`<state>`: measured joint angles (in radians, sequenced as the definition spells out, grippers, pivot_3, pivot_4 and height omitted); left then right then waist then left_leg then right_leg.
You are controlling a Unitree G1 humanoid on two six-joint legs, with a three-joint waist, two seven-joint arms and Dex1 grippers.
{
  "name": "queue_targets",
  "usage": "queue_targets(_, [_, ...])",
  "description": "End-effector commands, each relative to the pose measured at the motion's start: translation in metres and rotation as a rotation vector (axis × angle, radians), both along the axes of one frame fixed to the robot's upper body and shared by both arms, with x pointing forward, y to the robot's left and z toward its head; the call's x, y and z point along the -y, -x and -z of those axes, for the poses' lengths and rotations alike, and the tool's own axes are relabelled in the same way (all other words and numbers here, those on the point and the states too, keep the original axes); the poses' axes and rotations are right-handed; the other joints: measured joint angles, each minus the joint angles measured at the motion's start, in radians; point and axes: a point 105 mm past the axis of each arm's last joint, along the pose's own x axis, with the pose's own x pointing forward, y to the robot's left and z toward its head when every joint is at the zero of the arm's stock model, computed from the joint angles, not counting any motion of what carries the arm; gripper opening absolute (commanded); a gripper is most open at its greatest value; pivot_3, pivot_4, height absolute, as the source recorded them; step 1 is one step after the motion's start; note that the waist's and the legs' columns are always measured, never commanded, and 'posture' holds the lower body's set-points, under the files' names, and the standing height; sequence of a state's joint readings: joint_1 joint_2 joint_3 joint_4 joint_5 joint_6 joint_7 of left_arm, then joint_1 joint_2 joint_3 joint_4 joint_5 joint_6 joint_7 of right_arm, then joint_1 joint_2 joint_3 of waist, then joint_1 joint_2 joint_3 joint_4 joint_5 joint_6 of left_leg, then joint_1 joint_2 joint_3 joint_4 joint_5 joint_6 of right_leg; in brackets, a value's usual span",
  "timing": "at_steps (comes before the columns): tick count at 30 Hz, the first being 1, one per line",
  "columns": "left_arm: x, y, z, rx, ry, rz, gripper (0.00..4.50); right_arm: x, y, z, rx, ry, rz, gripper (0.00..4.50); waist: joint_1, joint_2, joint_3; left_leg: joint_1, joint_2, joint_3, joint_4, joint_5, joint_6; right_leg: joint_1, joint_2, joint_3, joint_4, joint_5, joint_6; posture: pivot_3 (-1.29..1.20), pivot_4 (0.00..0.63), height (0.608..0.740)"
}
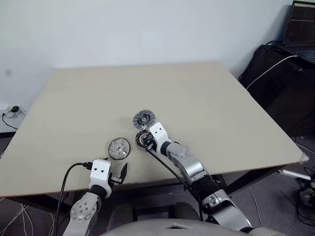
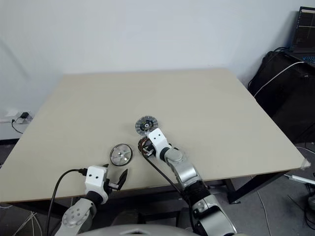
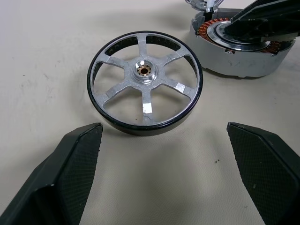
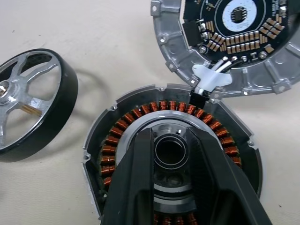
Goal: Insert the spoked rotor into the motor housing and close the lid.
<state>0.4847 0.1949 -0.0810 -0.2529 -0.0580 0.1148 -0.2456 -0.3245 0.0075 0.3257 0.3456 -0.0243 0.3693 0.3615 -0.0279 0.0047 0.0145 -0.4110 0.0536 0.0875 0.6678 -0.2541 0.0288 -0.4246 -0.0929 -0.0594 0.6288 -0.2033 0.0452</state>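
Two pincers | left (image 3: pixel 164 159) wide before flat spoked rotor (image 3: pixel 145 80) | right (image 4: pixel 171 154) narrow over upturned motor housing (image 4: pixel 117 136)

beige table (image 1: pixel 197 98), laptop (image 1: pixel 301 29), white wall (image 1: pixel 123 29)

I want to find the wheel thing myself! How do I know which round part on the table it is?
Look at the near edge of the big tan table, where three small round parts lie. The spoked rotor is the one nearest the left gripper, off to the side of the other two. It alone looks like a tiny silver wheel with spokes; the motor housing has copper wire, and the lid has a ribbed rim.
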Motion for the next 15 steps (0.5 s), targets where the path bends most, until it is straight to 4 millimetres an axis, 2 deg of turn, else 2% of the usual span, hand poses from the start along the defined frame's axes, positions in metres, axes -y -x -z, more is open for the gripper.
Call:
queue_targets(1, [0.003, -0.006, -0.013, 0.062, 0.004, 0.012, 4.5, -0.001, -0.006, -0.012, 0.039, -0.043, 0.014, 0.68, 0.0, 0.0, 0.0, 0.0, 0.0, 0.0, 0.0, 0.0, 0.0, 0.0, 0.0, 0.0, 0.0, 0.0, 0.0, 0.0, 0.0, 0.74])
queue_targets(2, [0.003, -0.006, -0.013, 0.061, 0.005, 0.013, 4.5, -0.001, -0.005, -0.012, 0.036, -0.048, 0.01, 0.68, 0.0, 0.0, 0.0, 0.0, 0.0, 0.0, 0.0, 0.0, 0.0, 0.0, 0.0, 0.0, 0.0, 0.0, 0.0, 0.0, 0.0, 0.74])
queue_targets(11, [0.004, -0.006, -0.012, 0.057, 0.008, 0.011, 4.5, -0.005, -0.004, -0.017, 0.048, -0.072, 0.0, 3.66, 0.0, 0.0, 0.0, 0.0, 0.0, 0.0, 0.0, 0.0, 0.0, 0.0, 0.0, 0.0, 0.0, 0.0, 0.0, 0.0, 0.0, 0.74])
queue_targets(14, [0.003, -0.005, -0.011, 0.056, 0.008, 0.009, 4.5, -0.007, -0.004, -0.023, 0.058, -0.101, -0.005, 3.66, 0.0, 0.0, 0.0, 0.0, 0.0, 0.0, 0.0, 0.0, 0.0, 0.0, 0.0, 0.0, 0.0, 0.0, 0.0, 0.0, 0.0, 0.74])
queue_targets(15, [0.003, -0.005, -0.011, 0.055, 0.007, 0.009, 4.5, -0.006, -0.005, -0.028, 0.072, -0.113, 0.005, 3.48, 0.0, 0.0, 0.0, 0.0, 0.0, 0.0, 0.0, 0.0, 0.0, 0.0, 0.0, 0.0, 0.0, 0.0, 0.0, 0.0, 0.0, 0.74])
